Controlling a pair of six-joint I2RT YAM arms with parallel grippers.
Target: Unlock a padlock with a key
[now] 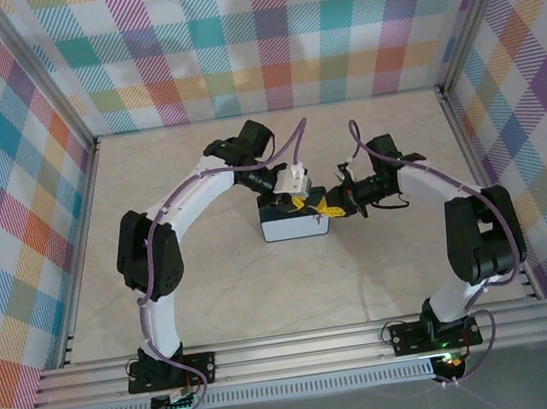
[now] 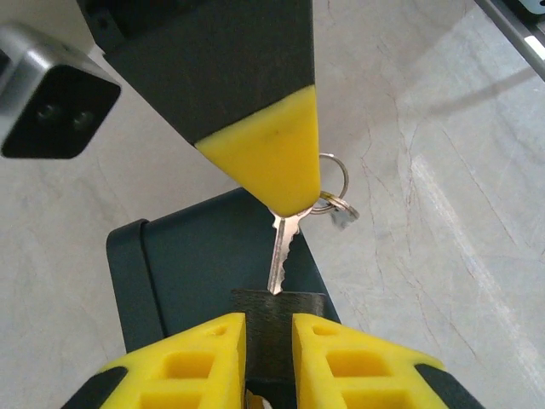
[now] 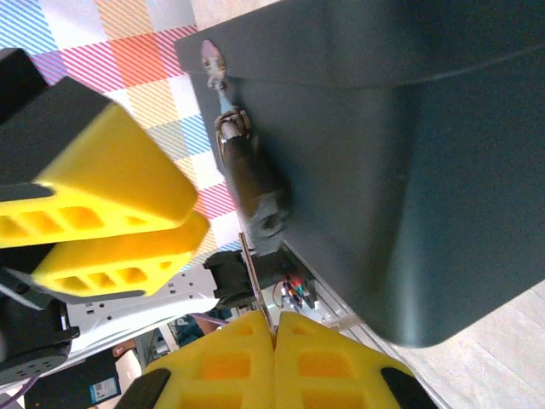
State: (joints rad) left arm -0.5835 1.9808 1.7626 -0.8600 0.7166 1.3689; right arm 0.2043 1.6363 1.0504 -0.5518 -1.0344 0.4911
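Note:
The padlock (image 2: 277, 307) shows as a dark block standing over the dark-blue box (image 2: 196, 264), with my left gripper (image 2: 270, 328) shut on it, one yellow finger on each side. My right gripper (image 3: 274, 322) is shut on the silver key (image 2: 281, 251). The key's blade points down and its tip touches the padlock's top face. I cannot tell whether it is inside the keyhole. In the right wrist view the key (image 3: 254, 273) is edge-on beside the padlock (image 3: 255, 192). From above, the left gripper (image 1: 300, 202) and right gripper (image 1: 333, 209) meet over the box (image 1: 291, 224).
A key ring with a small tag (image 2: 336, 192) hangs from the key's head. The box stands mid-table on the beige surface (image 1: 265, 296). Checkered walls enclose the table on three sides, and an aluminium rail (image 1: 302, 347) runs along the near edge.

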